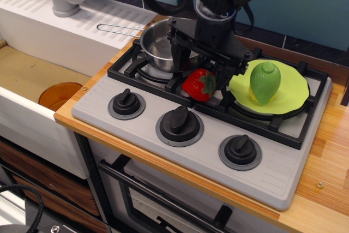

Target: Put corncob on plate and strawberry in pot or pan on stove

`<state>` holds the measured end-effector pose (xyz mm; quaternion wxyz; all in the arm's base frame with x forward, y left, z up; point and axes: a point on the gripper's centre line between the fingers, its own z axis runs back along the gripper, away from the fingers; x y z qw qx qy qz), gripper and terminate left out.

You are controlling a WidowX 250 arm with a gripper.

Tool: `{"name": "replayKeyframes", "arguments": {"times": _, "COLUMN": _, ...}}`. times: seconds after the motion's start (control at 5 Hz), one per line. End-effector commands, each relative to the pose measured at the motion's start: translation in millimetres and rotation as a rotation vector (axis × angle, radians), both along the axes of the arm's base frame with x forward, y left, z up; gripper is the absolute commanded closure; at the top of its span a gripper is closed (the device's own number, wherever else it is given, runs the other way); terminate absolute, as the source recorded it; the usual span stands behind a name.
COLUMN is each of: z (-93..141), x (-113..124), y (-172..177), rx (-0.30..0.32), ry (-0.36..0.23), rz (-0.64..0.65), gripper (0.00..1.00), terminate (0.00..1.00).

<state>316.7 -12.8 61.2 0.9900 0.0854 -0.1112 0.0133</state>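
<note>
The stove (163, 121) fills the middle of the wooden surface (327, 151), its grates lying under and around the end effector (200, 72), which hangs low over the gap between the two burners. Just right of the end effector lies the plate (292, 94), and the corncob (265, 82) stands upright on it, so that half of the task looks finished. Just left of and behind the end effector sits the pan (155, 45) on the left burner, with nothing visible in the part of it that shows, its thin handle reaching away to the left. The strawberry (199, 84) lies on the grate directly under the end effector, tipped on its side with the leafy cap toward the right. The end effector is spread wide and grips nothing: one dark finger (180, 61) comes down on the left side of the fruit, the other stands on its right side, near the plate's rim. The step in hand appears to be grasping the strawberry, and it wants a centred descent so both fingers pass the widest part of the glossy body before closing; a pinch too high would likely squeeze the smooth plastic out sideways. The right finger should stay clear of the plate edge so the corncob is not jostled. Once held, a lift well above the rim of the pan seems wise before moving left.
</note>
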Motion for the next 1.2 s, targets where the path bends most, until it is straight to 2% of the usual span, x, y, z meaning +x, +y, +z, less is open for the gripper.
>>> {"name": "replayKeyframes", "arguments": {"times": 0.0, "z": -7.4, "x": 8.5, "y": -3.9, "rx": -0.018, "ry": -0.056, "rz": 0.020, "gripper": 0.00, "terminate": 0.00}}
{"name": "replayKeyframes", "arguments": {"times": 0.2, "z": -13.1, "x": 8.2, "y": -3.1, "rx": -0.020, "ry": -0.054, "rz": 0.028, "gripper": 0.00, "terminate": 0.00}}
{"name": "replayKeyframes", "arguments": {"times": 0.4, "z": -13.9, "x": 8.3, "y": -3.4, "rx": -0.005, "ry": -0.035, "rz": 0.057, "gripper": 1.00, "terminate": 0.00}}
{"name": "replayKeyframes", "arguments": {"times": 0.6, "z": 0.7, "x": 3.7, "y": -7.8, "rx": 0.013, "ry": 0.007, "rz": 0.087, "gripper": 1.00, "terminate": 0.00}}
{"name": "replayKeyframes", "arguments": {"times": 0.8, "z": 34.6, "x": 1.2, "y": -9.0, "rx": 0.040, "ry": 0.060, "rz": 0.104, "gripper": 1.00, "terminate": 0.00}}
{"name": "replayKeyframes", "arguments": {"times": 1.0, "z": 64.2, "x": 10.5, "y": -4.7, "rx": 0.058, "ry": 0.107, "rz": 0.083, "gripper": 1.00, "terminate": 0.00}}
